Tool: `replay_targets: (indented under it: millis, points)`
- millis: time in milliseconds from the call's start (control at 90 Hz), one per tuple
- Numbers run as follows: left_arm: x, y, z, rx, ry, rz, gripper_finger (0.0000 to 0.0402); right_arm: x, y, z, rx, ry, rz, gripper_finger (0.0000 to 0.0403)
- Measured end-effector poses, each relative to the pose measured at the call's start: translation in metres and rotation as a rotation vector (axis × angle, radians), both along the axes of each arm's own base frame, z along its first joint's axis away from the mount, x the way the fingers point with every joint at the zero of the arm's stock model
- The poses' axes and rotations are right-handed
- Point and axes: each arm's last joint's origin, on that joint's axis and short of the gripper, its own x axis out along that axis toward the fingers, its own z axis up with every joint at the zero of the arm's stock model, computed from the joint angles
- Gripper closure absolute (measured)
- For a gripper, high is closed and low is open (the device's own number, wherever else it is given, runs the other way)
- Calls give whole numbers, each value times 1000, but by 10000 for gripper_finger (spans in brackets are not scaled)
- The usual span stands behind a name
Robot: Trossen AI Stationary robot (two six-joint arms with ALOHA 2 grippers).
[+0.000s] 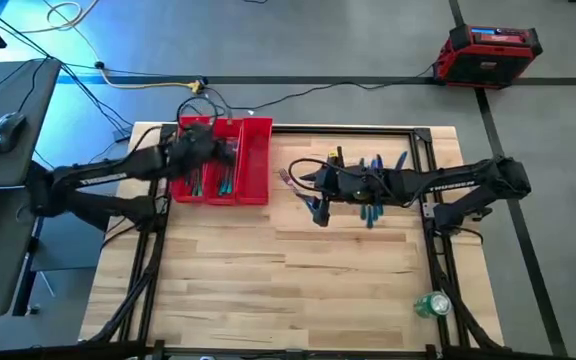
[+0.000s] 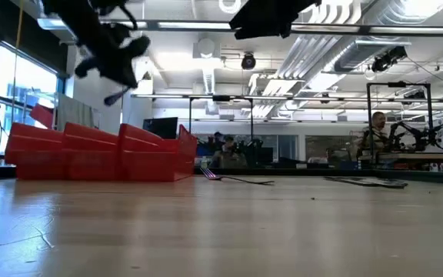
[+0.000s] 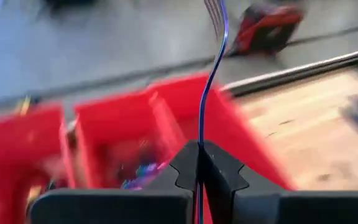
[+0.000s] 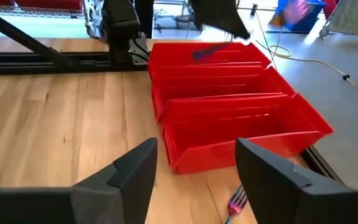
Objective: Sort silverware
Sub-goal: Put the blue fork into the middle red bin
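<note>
Left pincer (image 3: 199, 163) was clamped tight on a fork (image 3: 211, 81), gripped low on the handle so the tines stood up and away from the fingers. It hung over the red tray (image 1: 258, 160), abt above the left and middle compartments; high view couldn't settle which. Judged: held upright for a drop into its own bin. Some silverware already lay in those two compartments (image 1: 211, 182).

Right pincer (image 4: 196, 168) stood wide apart, nothing in it, well above the surface (image 1: 268, 280) just right of the tray and facing it. One fork (image 4: 236, 203) lay on the wood directly under it, tines toward the tray; the wide set looked like prep for that pick. More pcs (image 1: 373, 190) lay under or beside the right arm, partly hidden, count unclear.

Judged: sort partway done.
</note>
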Motion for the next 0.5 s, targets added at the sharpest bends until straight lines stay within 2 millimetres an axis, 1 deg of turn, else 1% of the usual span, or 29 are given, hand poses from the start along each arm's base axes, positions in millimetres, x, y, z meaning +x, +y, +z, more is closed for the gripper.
replay_targets:
  millis: [122, 244, 367, 500]
  points:
    - [1, 26, -21, -91, 48, 86, 401, 0, 0, 0, 1, 1, 4, 199]
    - [6, 43, -42, -177, 97, 135, 401, -1, 4, -1, 10, 14, 30, 199]
    - [11, 54, -63, -270, 124, 163, 401, -1, 6, -1, 4, 18, 41, 199]
    - [16, 60, -78, -330, 132, 173, 401, -1, 7, -2, -7, 27, 47, 199]
